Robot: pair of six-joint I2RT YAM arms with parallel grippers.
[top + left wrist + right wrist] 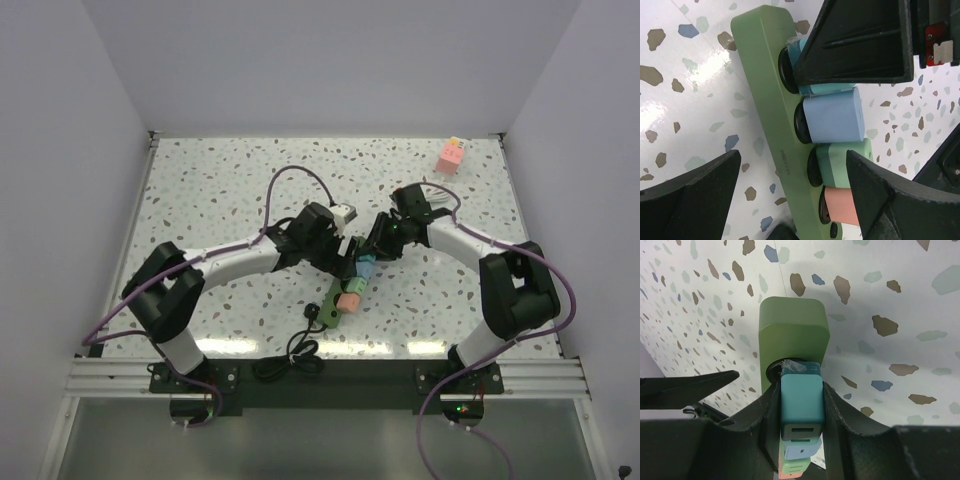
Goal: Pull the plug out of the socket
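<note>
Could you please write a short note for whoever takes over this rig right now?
Right gripper: shut on the teal plug at the end of the socket strip.
Left gripper: open, straddling the strip by the green plug.
Done: teal plug gripped; it is not out yet.
Left: probably brace the strip, then pull the teal plug off.

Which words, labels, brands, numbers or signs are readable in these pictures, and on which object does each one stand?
No text can be read with certainty.
Small raised lettering on the side of the green socket, left wrist view: too blurred to read.
Pink block at the table's far right: too small to show any marking.
</note>
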